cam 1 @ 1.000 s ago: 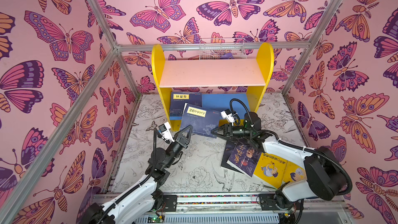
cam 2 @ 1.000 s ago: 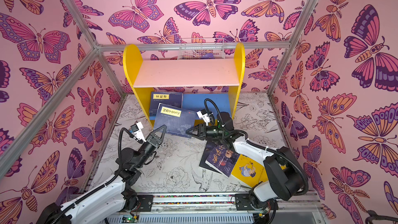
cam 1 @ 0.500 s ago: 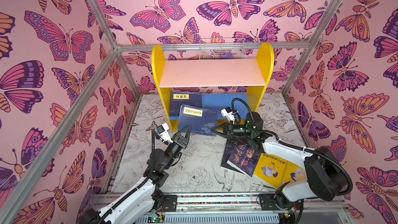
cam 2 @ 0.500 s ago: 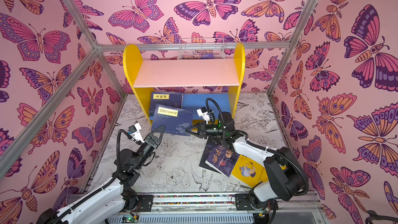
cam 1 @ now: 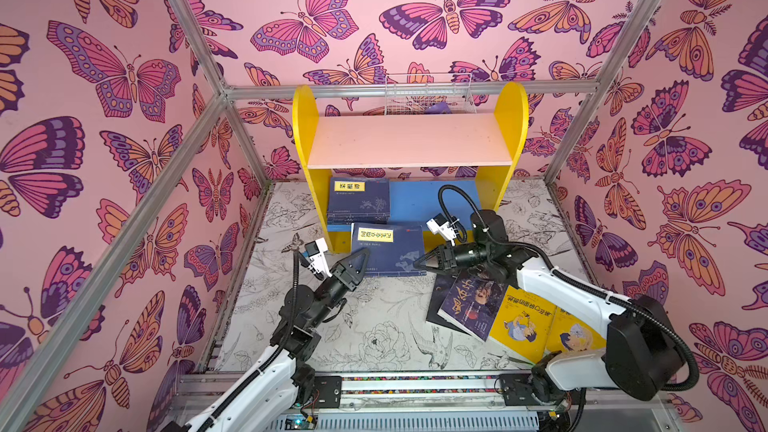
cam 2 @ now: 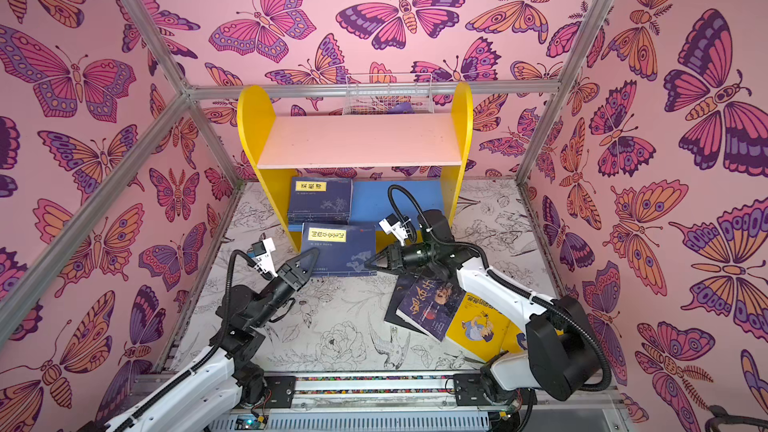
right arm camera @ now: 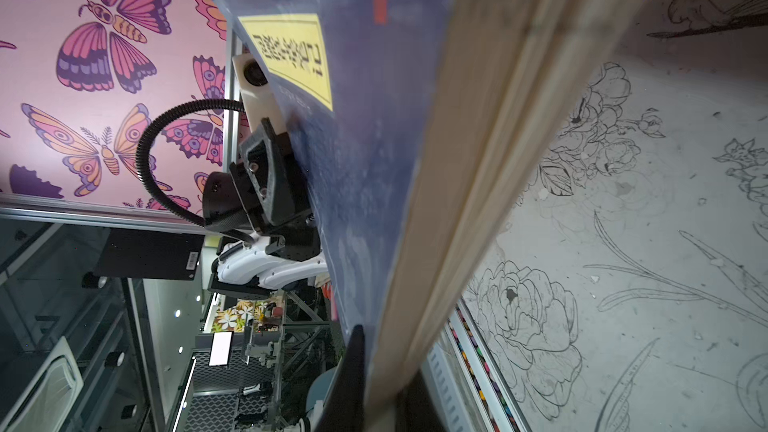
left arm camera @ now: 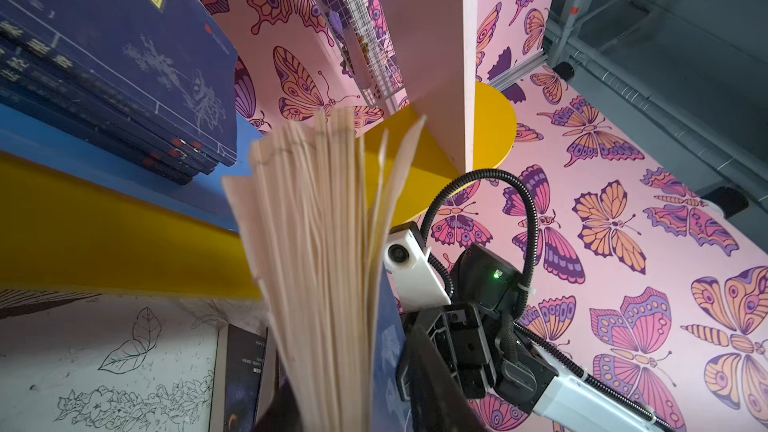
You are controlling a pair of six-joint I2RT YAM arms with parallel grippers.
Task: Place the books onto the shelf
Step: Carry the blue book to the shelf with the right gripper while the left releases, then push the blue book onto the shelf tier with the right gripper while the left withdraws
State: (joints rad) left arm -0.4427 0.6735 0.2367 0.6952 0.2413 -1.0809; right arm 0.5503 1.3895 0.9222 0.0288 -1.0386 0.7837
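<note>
Navy paperback [cam 1: 390, 251], pinched at opposite edges by left gripper [cam 1: 360, 258] and right gripper [cam 1: 419, 262], is being shelved at the lower board's [cam 1: 432, 205] front edge; next, probably slide it inward.

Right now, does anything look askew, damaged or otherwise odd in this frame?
Yes. The navy book gripped by the right pincer in front of the shelf has its pages fanned apart in the left wrist view, not shut flat. On the floor, the dark books and yellow books lie in a skewed, overlapping heap.
</note>
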